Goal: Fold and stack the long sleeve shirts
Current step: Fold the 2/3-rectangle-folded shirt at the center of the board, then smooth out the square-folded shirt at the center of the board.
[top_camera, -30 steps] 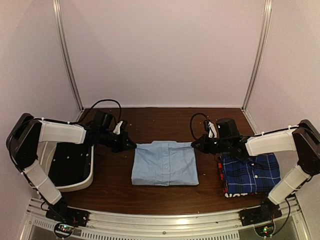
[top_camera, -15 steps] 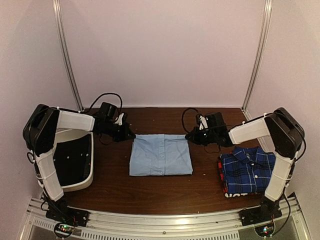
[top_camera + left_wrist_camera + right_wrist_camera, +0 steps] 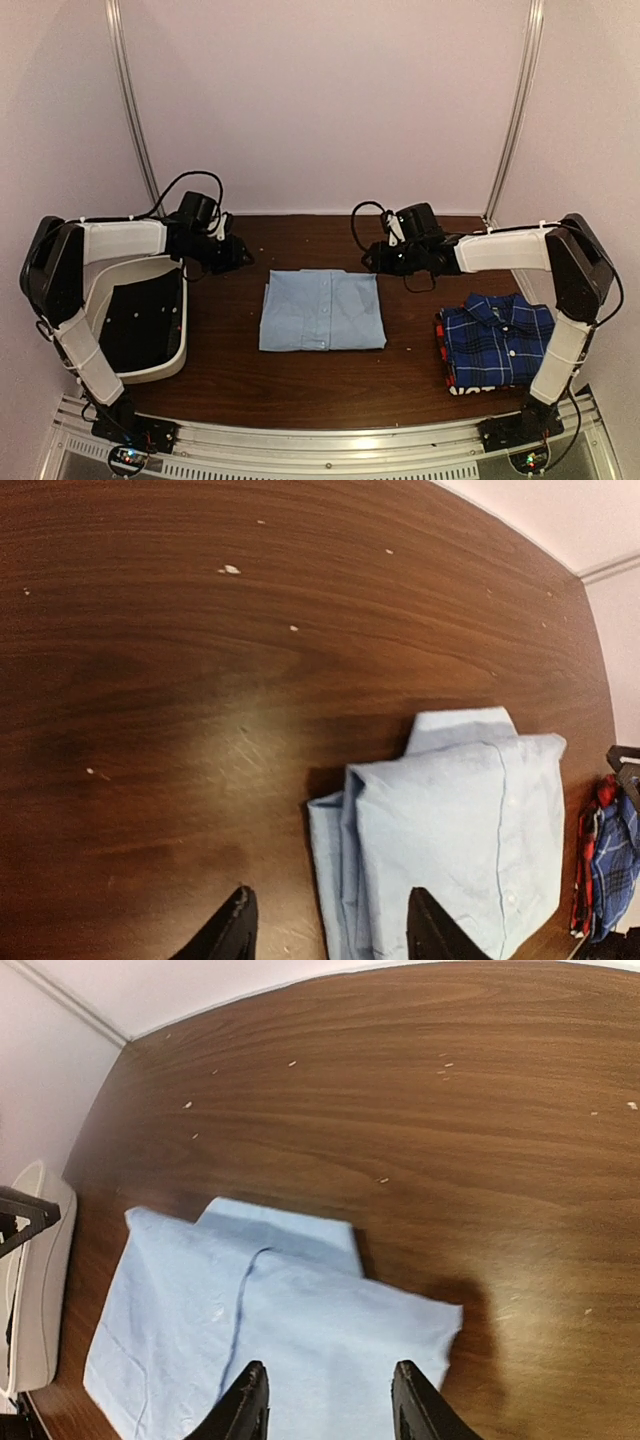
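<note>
A light blue long sleeve shirt (image 3: 322, 310) lies folded flat in the middle of the table, collar toward the far side. My left gripper (image 3: 240, 257) hovers off its far left corner, open, with nothing between the fingers. In the left wrist view the shirt (image 3: 470, 830) sits just ahead of the open gripper (image 3: 333, 935). My right gripper (image 3: 370, 261) is off the far right corner, also open. From the right wrist the shirt (image 3: 280, 1330) lies below the empty gripper (image 3: 330, 1405). A blue plaid shirt (image 3: 500, 340) lies folded at the right on a red and black one (image 3: 445, 368).
A white bin (image 3: 172, 365) with black lining stands at the left edge under my left arm. Pale walls with metal rails close in the far side and both sides. Bare wood lies between the two shirt piles and behind the blue shirt.
Both grippers have opened, let go of the blue shirt's far corners and drawn back from it. The shirt slid slightly toward the far side and now lies still.
</note>
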